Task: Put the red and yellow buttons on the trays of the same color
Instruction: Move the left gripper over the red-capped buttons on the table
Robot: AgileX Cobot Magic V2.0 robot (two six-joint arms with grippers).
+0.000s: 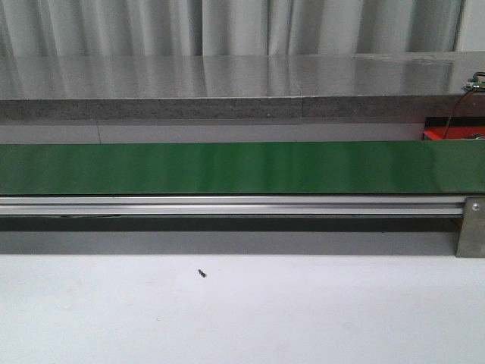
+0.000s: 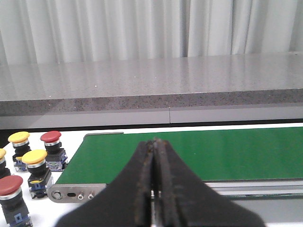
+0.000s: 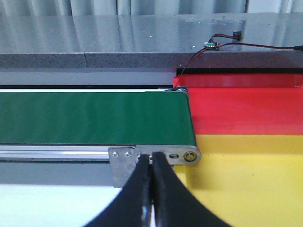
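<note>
In the left wrist view, red buttons [image 2: 50, 137] [image 2: 10, 185] and yellow buttons [image 2: 19, 137] [image 2: 34, 157] stand on black bases on the white table beside the end of the green conveyor belt [image 2: 213, 151]. My left gripper [image 2: 154, 142] is shut and empty, over the belt's near edge, apart from the buttons. In the right wrist view, the red tray [image 3: 246, 111] and the yellow tray [image 3: 246, 179] lie past the other end of the belt [image 3: 94, 116]. My right gripper [image 3: 151, 157] is shut and empty, by the belt's end bracket. The front view shows no gripper.
A grey stone ledge [image 1: 227, 87] runs behind the belt [image 1: 227, 167], with curtains beyond. The belt's aluminium rail [image 1: 227, 205] ends in a metal bracket [image 1: 470, 227]. A small circuit board with red and black wires [image 3: 210, 45] sits on the ledge above the red tray. A tiny dark speck [image 1: 201, 273] lies on the white table.
</note>
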